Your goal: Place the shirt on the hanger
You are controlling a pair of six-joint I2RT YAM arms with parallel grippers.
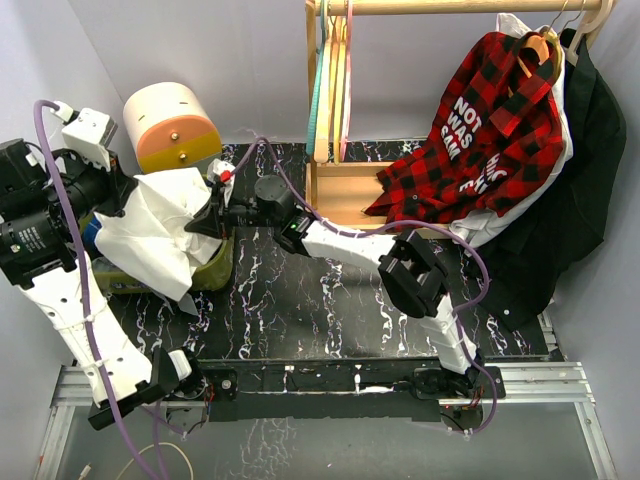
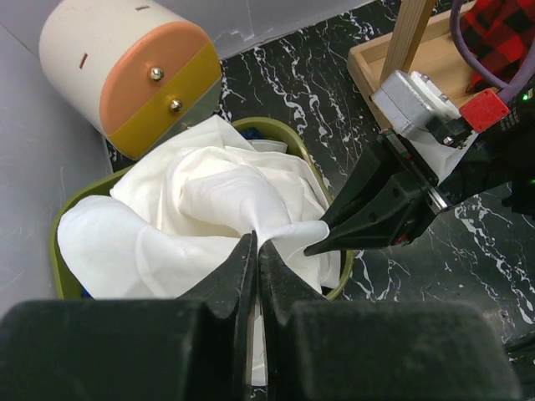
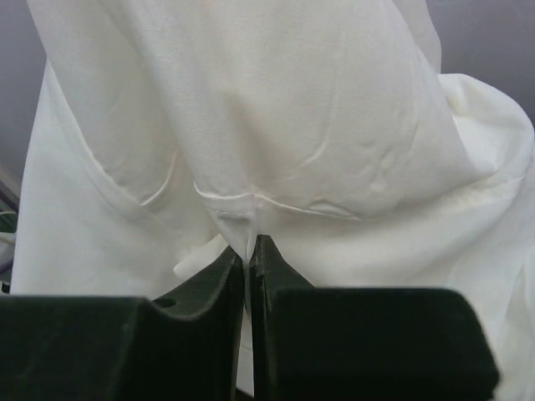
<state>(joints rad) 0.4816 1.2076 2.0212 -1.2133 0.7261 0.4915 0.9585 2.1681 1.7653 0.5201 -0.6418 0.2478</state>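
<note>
Shirt [image 2: 209, 192] pinched twice | left gripper [image 2: 255, 251] pressed shut on a fold at its tips | right gripper [image 3: 249, 251] nipped on cloth alongside | likely for lifting from basket [image 2: 57, 251]

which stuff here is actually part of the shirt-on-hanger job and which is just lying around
Part of the job:
white shirt, pinched by the left gripper and the right gripper
pink hanger, hanging on the rail

Just lying about:
red plaid shirt
black garment
cream-and-orange drum
teal hanger
green basket under the shirt
</note>
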